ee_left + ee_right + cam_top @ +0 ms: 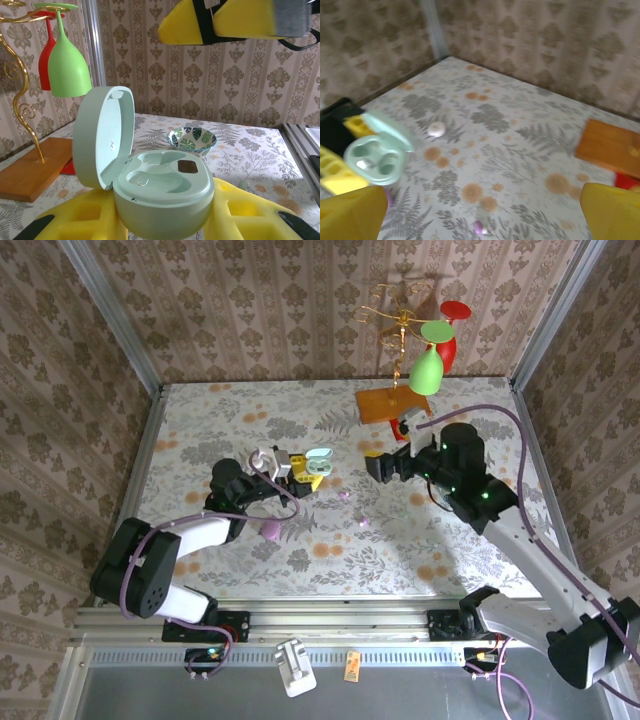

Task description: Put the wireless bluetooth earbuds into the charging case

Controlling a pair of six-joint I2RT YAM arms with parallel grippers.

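Now the left end effector [298, 475] grasps the open case [165, 195]; an earbud [480, 228] lies on the counter [200, 420] just right of it. Next comes pick-up: the released right end effector [375, 468] must pinch that earbud.

A lab test cell: wallpapered panels [250, 310], aluminium frame [112, 315], floral tabletop [330, 560].

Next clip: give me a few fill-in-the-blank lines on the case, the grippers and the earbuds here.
1. The left gripper is shut on the mint charging case, whose lid stands ____.
2. The right gripper hovers with its jaws ____, holding nothing.
3. A pink earbud lies loose on the ____.
4. The glass hanging in front of the red one is ____.
Missing words: open; open; table; green.
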